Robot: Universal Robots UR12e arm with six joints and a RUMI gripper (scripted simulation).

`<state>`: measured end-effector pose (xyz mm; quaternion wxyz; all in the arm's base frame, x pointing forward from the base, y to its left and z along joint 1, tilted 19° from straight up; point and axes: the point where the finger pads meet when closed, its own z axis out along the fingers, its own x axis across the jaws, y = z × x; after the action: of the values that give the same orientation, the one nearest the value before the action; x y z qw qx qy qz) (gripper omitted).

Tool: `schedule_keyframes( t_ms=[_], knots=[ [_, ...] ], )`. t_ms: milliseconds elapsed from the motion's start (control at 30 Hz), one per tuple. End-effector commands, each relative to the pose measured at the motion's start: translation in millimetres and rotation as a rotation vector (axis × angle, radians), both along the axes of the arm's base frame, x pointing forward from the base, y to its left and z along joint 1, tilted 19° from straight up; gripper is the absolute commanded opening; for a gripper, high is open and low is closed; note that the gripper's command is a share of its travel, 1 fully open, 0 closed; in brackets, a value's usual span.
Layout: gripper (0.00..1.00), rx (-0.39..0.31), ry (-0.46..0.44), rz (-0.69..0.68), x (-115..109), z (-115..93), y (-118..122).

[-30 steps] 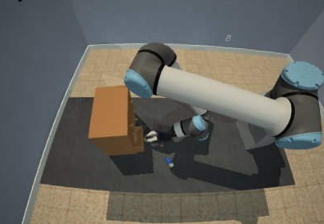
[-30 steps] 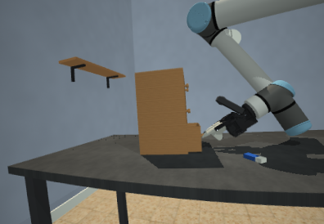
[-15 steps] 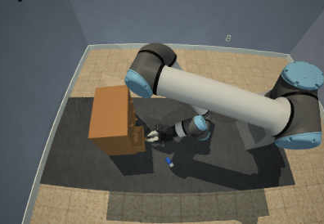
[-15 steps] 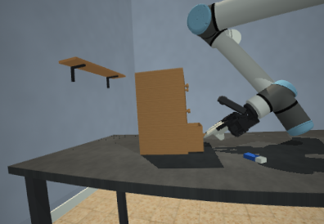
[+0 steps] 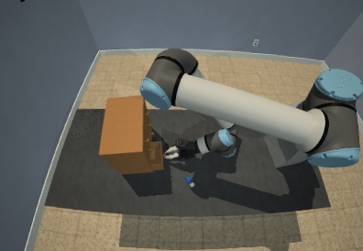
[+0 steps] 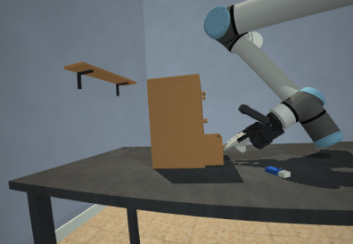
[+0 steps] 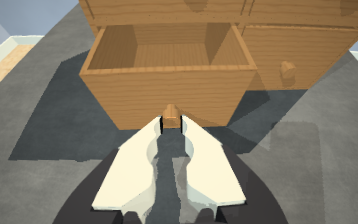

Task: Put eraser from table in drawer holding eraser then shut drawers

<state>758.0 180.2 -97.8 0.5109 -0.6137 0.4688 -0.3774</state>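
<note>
The wooden chest (image 5: 124, 133) stands upright on the dark table; it also shows in the exterior view (image 6: 177, 122). Its bottom drawer (image 7: 167, 75) is pulled partly out, and the part I see inside is empty. My gripper (image 7: 171, 116) is shut on that drawer's knob (image 7: 171, 112); the gripper also shows at the drawer front in the top view (image 5: 170, 153) and in the exterior view (image 6: 231, 142). The blue and white eraser (image 5: 190, 181) lies on the table to the right of the chest, also seen in the exterior view (image 6: 277, 172). Another drawer with a knob (image 7: 287, 70) beside the open one is shut.
Two upper drawer knobs (image 6: 202, 94) stick out of the chest front, those drawers shut. A wall shelf (image 6: 99, 73) hangs at the back left. The arm's large links (image 5: 247, 110) span above the table's right half.
</note>
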Motion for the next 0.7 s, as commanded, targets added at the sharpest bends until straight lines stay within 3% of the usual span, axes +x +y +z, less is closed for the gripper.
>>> schedule_keyframes(
  t_ms=[0,667],
  knots=[
    [0.07,0.000,-0.001,0.000,-1.7,-0.1,-0.5],
    [0.07,0.000,-0.001,0.000,-4.2,-0.9,-1.1]
  ],
)
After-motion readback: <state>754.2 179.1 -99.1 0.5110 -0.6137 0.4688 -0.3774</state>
